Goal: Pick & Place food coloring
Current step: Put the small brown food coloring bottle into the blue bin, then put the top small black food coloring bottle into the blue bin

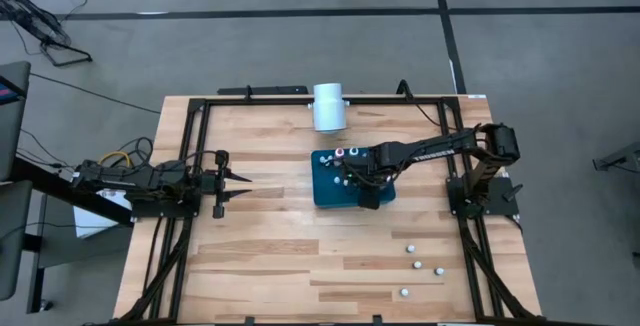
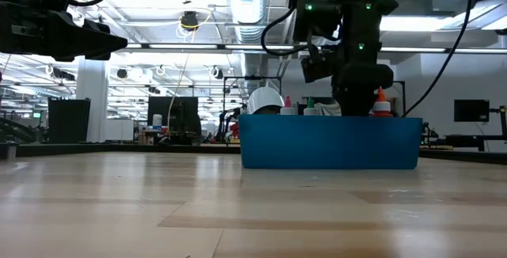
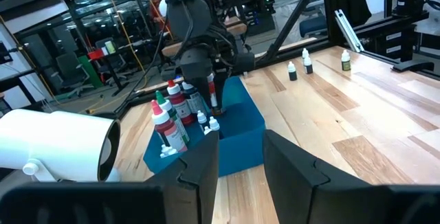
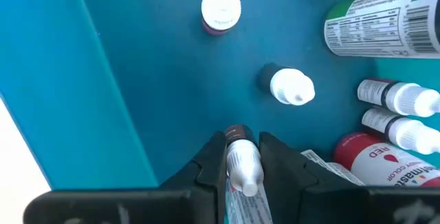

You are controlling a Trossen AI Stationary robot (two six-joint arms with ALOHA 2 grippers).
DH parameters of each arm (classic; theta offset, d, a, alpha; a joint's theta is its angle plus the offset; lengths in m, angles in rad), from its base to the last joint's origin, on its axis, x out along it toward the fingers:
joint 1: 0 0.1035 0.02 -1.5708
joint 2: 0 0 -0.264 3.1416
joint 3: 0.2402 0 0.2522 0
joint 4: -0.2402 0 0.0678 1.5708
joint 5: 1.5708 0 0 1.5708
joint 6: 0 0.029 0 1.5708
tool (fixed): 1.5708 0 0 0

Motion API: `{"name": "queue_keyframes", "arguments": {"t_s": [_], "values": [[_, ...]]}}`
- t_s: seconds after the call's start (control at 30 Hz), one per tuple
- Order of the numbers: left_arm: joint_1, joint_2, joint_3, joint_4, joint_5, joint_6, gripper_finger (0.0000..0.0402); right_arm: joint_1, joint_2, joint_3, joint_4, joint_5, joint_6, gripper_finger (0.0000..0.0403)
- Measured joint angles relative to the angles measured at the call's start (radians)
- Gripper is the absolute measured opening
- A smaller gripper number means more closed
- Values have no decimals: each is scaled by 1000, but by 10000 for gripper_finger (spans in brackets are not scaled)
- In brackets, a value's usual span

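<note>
My right gripper (image 1: 348, 176) reaches down into the blue tray (image 1: 325, 196) and is shut on a small food coloring bottle (image 4: 243, 165) with a white cap. In the tray stand more small white-capped bottles (image 4: 291, 86) and larger red and green bottles (image 3: 168, 124). Several small food coloring bottles (image 1: 417, 263) stand on the wood near the table's right near corner. My left gripper (image 1: 247, 186) is open and empty at the table's left, pointing at the tray. My right gripper pinches the small bottle between its two fingers (image 4: 210, 162), at the bottle's white upper part (image 4: 242, 157). The fingers come from above, pointing down into the tray. The bottle's dark end (image 4: 236, 132) points at the tray floor; whether it touches, I cannot tell.
A large white cylinder (image 1: 328, 106) lies on its side just beyond the tray's far side. A black frame (image 1: 190, 146) runs around the table's edges. Bare wood lies between my left gripper and the tray.
</note>
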Motion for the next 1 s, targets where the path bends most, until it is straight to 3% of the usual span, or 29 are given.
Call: {"name": "queue_keyframes", "arguments": {"t_s": [0.63, 1.0], "values": [[0, 0, 0, 0, 0, 0, 105, 4, -1, 0, 1, 4, 9, 127], [0, 0, 0, 0, 0, 0, 105, 70, -137, -1, -26, 70, 107, 140]]}}
